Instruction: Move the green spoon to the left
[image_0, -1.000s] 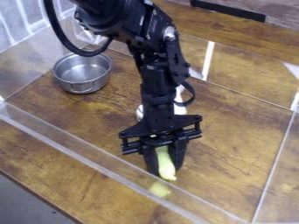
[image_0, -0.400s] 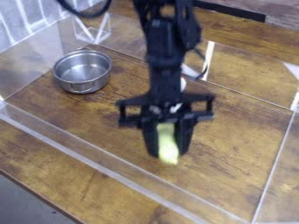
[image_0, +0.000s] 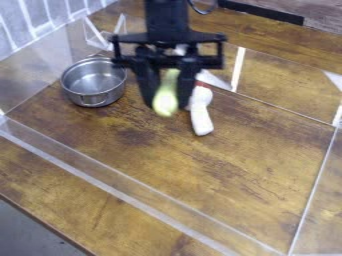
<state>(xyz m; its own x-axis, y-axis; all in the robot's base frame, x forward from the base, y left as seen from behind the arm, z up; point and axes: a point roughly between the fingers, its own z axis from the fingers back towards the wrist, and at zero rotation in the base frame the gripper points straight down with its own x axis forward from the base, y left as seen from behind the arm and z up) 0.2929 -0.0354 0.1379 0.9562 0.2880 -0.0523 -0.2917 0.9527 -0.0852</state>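
Green spoon (image_0: 164, 97): chunky yellow-green handle, hanging upright, clamped in gripper (image_0: 166, 84).

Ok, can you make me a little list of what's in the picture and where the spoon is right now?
gripper: pointing down, shut on the green spoon
green spoon: held between the jaws, lifted off the table, handle hanging down; its metal end is hidden
steel bowl: on the table, to the picture's left of the gripper
white object with red tip: lying on the table, just to the picture's right of the spoon
table: dark wood, with clear plastic walls around it
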